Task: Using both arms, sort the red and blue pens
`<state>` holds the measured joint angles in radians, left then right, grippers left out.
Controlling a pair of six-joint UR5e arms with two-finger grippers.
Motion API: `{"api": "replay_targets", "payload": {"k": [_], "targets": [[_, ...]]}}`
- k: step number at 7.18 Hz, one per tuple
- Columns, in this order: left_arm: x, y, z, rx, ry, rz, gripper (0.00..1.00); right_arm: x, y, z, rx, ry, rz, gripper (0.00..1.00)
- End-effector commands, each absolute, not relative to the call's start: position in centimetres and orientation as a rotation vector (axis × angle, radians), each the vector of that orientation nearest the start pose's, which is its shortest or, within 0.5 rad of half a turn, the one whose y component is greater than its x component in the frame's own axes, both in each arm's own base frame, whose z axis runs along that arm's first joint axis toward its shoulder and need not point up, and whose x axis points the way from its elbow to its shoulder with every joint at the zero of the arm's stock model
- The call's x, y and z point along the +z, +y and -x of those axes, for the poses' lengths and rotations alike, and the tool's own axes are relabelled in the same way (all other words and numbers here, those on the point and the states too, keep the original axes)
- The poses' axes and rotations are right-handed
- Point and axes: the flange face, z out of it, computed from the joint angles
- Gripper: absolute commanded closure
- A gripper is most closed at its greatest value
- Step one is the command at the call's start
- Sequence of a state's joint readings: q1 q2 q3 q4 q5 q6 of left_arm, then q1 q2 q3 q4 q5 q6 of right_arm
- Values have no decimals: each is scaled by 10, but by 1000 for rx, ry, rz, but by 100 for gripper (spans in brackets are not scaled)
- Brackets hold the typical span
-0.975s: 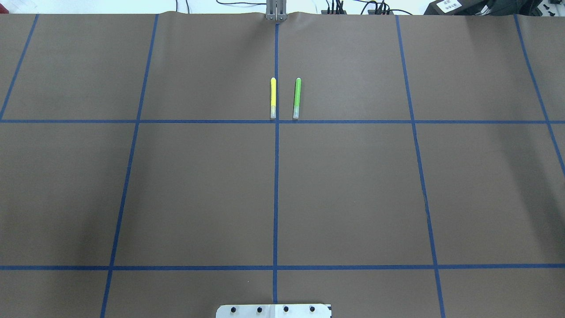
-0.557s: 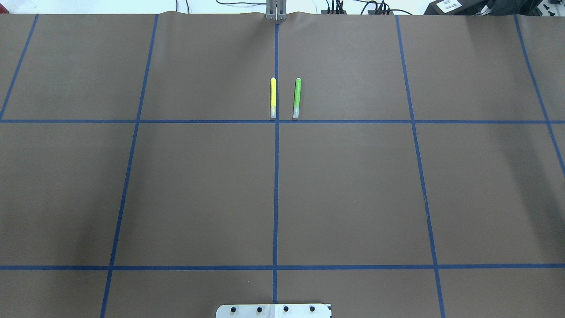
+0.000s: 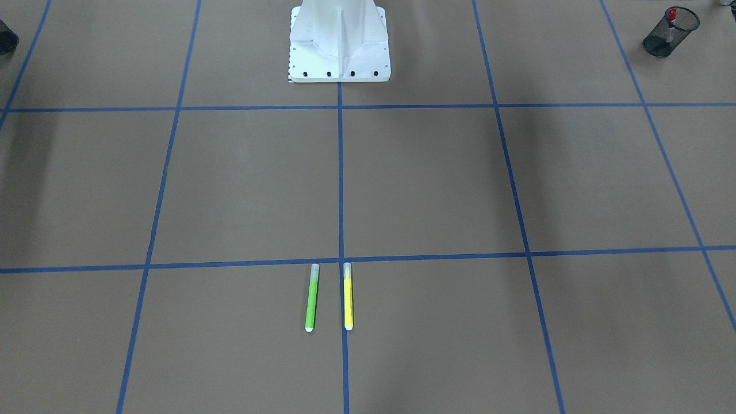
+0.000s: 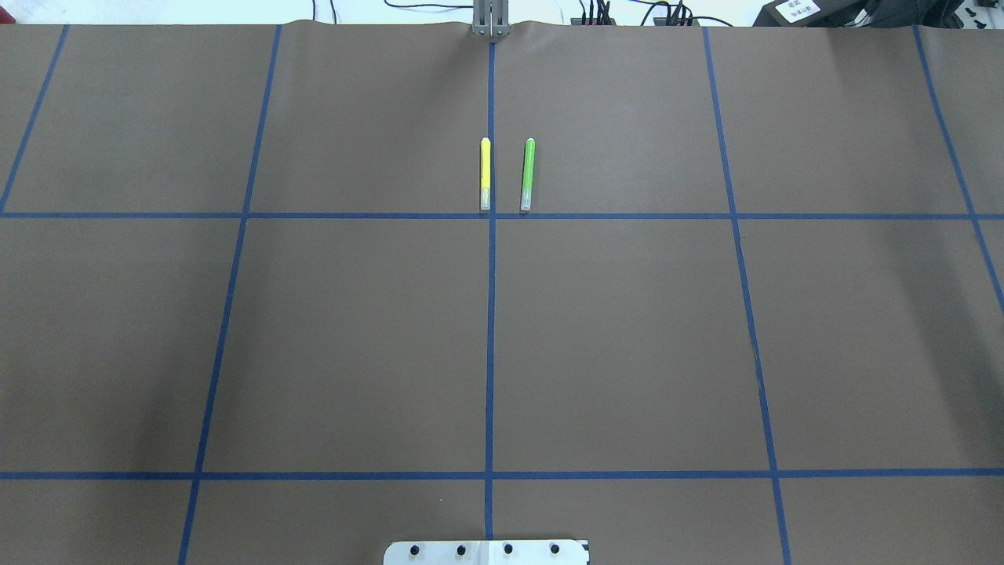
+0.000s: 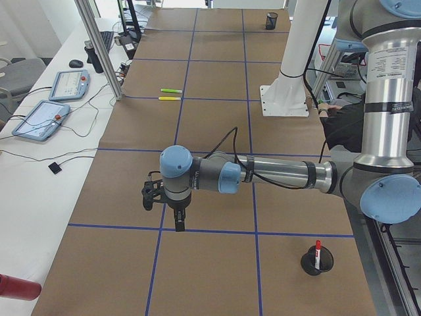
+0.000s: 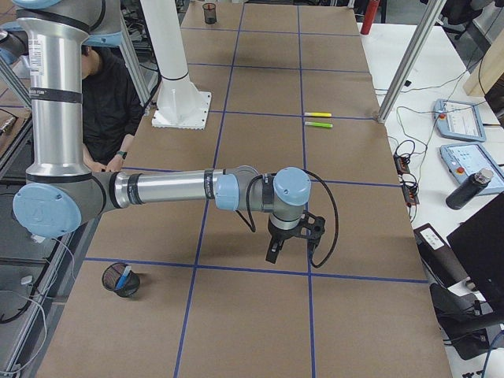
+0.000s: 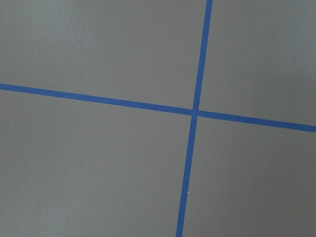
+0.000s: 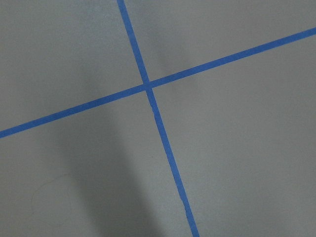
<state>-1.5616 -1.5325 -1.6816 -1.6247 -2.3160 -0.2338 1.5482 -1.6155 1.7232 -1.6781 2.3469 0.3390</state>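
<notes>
Nothing has moved: red pen (image 5: 317, 249) and blue pen (image 6: 124, 274) sit in cups (image 3: 667, 40) flanking the pedestal (image 3: 339, 40), seemingly sorted; left end effector (image 5: 178, 222) and right end effector (image 6: 273, 252) stand wide open.

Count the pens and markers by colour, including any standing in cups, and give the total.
Yellow marker: 1
Green marker: 1
Red pen: 1
Blue pen: 1
Total: 4
</notes>
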Motion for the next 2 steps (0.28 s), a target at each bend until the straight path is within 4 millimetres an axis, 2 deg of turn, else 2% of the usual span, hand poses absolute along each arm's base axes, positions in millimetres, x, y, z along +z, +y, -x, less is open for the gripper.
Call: {"api": "replay_targets", "payload": {"k": [1,2], "targets": [[619,-484,61,-168,754,-28,0,617,-471,-53,301,-767,140,1],[613,-485,61,-163,757,-40,0,616,-472,-53,299,-767,139,1]]}}
